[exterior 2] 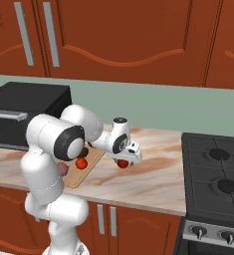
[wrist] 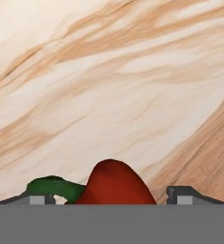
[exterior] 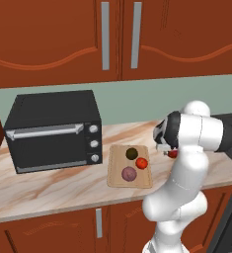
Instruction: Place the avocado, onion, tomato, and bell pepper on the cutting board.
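Avocado, onion and tomato already lie on the cutting board. The bell pepper remains on the desk right of it, between the claw's parted fingers; grip uncertain.

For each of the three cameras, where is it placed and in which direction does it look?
Left base view: behind the arm, to its left, looking forward and down at the counter, toaster oven and cutting board with avocado, tomato and onion; the arm rises lower right.
Right base view: behind, to the right, facing the same counter and the stove; the arm rises lower left.
Hand view: on the hand, looking down at the counter; the gripper straddles the bell pepper.
Shared: both base views show board, pepper and gripper.
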Available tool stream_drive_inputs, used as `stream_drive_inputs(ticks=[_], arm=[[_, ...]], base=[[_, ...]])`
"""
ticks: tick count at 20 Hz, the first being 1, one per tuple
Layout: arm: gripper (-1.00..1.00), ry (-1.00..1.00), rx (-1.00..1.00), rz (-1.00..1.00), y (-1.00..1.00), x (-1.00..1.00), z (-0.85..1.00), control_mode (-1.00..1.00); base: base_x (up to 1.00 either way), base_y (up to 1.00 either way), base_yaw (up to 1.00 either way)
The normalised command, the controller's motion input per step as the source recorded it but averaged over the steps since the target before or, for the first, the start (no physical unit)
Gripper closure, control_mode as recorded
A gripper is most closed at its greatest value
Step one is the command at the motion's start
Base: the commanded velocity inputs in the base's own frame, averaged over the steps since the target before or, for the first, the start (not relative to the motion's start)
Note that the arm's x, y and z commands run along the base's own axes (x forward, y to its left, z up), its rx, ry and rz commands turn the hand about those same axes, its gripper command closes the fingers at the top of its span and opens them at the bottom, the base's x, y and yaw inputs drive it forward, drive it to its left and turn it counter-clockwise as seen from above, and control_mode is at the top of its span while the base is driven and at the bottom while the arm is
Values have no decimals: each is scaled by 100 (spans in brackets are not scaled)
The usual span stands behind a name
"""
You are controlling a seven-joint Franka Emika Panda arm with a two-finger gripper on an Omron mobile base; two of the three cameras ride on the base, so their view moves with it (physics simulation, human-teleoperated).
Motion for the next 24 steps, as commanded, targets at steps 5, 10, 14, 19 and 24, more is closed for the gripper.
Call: stream_drive_inputs(ticks=[5,10,14,19,24], arm=[[100,0,1,-1,0,-17,-2,-100],[100,-9,6,0,7,-45,53,-100],[100,-13,8,0,16,-55,79,-100],[100,-18,6,2,26,-72,100,-100],[100,-16,2,2,46,-77,95,-100]], base=[[0,0,0],[0,0,0],[0,0,0],[0,0,0],[0,0,0]])
